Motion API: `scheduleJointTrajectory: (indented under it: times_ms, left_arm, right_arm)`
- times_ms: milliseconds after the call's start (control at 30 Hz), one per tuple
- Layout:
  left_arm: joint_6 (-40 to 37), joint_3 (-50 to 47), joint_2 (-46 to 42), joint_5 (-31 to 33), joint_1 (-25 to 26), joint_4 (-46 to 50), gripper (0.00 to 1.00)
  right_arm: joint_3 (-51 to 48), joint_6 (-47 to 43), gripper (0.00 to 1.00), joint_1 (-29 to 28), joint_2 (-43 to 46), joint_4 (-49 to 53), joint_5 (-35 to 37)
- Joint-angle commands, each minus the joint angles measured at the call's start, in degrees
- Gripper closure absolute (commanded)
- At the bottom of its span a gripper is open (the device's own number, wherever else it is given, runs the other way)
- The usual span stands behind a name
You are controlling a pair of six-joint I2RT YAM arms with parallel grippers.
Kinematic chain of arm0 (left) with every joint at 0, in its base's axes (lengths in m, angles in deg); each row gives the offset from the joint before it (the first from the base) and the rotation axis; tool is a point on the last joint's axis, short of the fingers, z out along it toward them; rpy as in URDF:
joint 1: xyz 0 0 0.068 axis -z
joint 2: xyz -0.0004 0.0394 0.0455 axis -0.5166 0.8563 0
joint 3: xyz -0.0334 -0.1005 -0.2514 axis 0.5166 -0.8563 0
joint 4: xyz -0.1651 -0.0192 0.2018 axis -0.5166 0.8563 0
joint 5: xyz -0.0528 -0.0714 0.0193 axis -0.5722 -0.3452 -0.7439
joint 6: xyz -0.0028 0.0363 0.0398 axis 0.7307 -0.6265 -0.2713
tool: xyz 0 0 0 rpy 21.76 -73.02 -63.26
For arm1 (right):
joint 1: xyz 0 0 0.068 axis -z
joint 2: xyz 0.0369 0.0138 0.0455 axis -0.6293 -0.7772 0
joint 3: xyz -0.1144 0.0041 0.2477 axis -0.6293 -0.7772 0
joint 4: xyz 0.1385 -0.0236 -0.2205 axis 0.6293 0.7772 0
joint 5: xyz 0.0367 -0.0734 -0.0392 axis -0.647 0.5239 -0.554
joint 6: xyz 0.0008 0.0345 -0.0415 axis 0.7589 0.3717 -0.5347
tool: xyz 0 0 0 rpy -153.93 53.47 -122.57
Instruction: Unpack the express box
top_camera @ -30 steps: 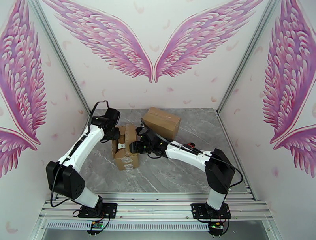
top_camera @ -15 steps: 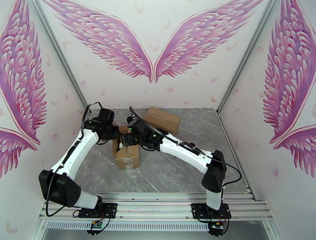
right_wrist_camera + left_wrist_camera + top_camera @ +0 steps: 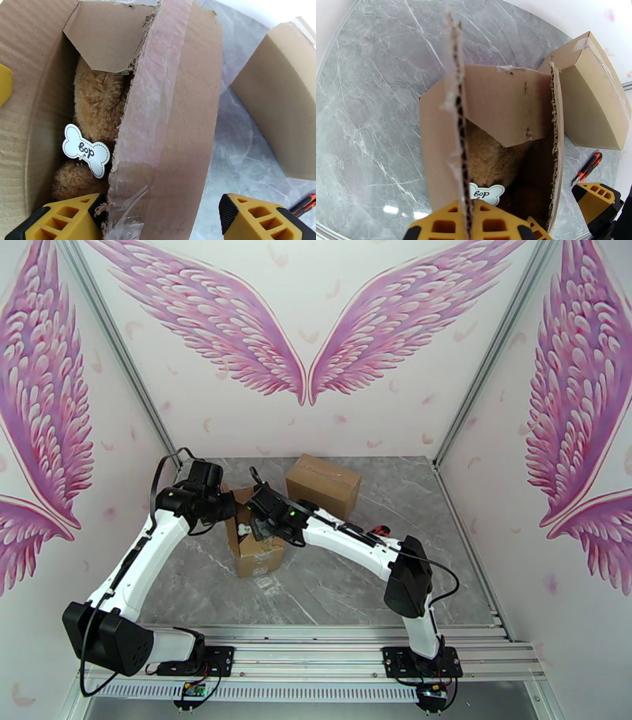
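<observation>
My right arm has swung farther over the express box [image 3: 257, 552] | left gripper [image 3: 465, 221] pinching its left flap [image 3: 454, 98] | right gripper [image 3: 164, 219] spread astride taped flap [image 3: 166, 98] | box left of table [image 3: 355, 587] centre, plush toy [image 3: 98, 98] inside

The grey marbled table [image 3: 355, 587] carries an opened cardboard box [image 3: 257, 554], standing upright on its left half. Close behind that box and to its right sits a closed carton [image 3: 322, 483]. An orange-and-black utility knife [image 3: 381, 530] lies flat further off to the box's right.
</observation>
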Motion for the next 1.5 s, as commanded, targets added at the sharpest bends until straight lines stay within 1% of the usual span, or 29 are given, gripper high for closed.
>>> scheduleJointTrajectory:
  times_ms: [0, 167, 267, 333, 367, 433, 600, 700, 733, 800, 867, 1000, 1133, 1267, 1333, 1467]
  left_arm:
    - [-1.81, -0.43, -1.51, -0.06, -0.50, -2.03, 1.00]
    - [-4.74, 0.14, -1.32, -0.98, -1.93, -1.83, 1.00]
    - [-5.31, -0.11, -1.33, -1.57, -2.48, -2.04, 1.00]
    - [-5.09, -0.55, -1.20, -2.37, -2.67, -2.00, 1.00]
    - [-4.98, -0.78, -1.09, -2.91, -2.66, -4.07, 1.00]
    - [-4.79, -0.92, -0.81, -3.34, -2.74, -4.47, 1.00]
    - [-4.69, -1.57, -0.41, -3.92, -2.75, -5.40, 1.00]
    - [-4.44, -2.05, -0.17, -4.63, -2.75, -5.86, 1.00]
    - [-4.35, -2.05, -0.19, -4.96, -2.75, -5.95, 1.00]
    - [-3.87, -1.77, -0.25, -5.52, -2.67, -6.00, 1.00]
    - [-3.19, -1.29, -0.58, -5.91, -2.63, -6.26, 1.00]
    - [-1.45, -0.09, -1.48, -6.62, -2.16, -7.33, 1.00]
    - [0.26, 0.97, -2.25, -6.10, -1.20, -8.48, 1.00]
    - [0.92, 1.37, -2.98, -4.01, 0.76, -9.41, 1.00]
    - [0.98, 1.46, -3.34, -2.58, 1.86, -9.78, 1.00]
    - [0.60, 1.46, -3.80, -1.80, 3.69, -11.20, 1.00]
  right_arm:
    - [0.13, -1.65, 0.23, 0.40, 3.37, 2.27, 2.97]
    - [-6.96, 2.01, 0.25, 3.43, 8.35, -1.02, -1.13]
    - [-12.43, 3.17, 0.27, 4.87, 11.78, -4.27, -2.08]
    - [-14.00, 3.21, 0.27, 5.27, 12.36, -4.34, -1.96]
    - [-14.38, 3.62, 0.27, 5.67, 12.36, -3.74, -2.27]
    - [-16.30, 4.65, 0.27, 6.29, 13.21, -4.50, -3.18]
    - [-25.87, 10.73, 0.28, 10.26, 16.60, -13.25, -11.84]
    - [-30.71, 12.41, 0.29, 11.77, 17.33, -19.05, -17.50]
    - [-31.16, 12.44, 0.29, 11.95, 17.21, -19.60, -18.48]
    - [-30.17, 11.22, 0.28, 11.90, 17.22, -18.95, -18.94]
    - [-29.53, 10.33, 0.28, 11.82, 18.65, -18.91, -17.84]
    - [-25.65, 6.04, 0.28, 10.64, 22.46, -16.86, -12.06]
    - [-19.26, 2.66, 0.28, 8.34, 23.69, -12.69, -6.16]
    - [-14.77, 0.71, 0.29, 5.59, 23.45, -11.69, -3.67]
    - [-12.93, 0.16, 0.30, 4.07, 22.86, -12.40, -4.13]
    - [-11.35, 1.10, 0.35, 2.90, 20.35, -15.29, -8.65]
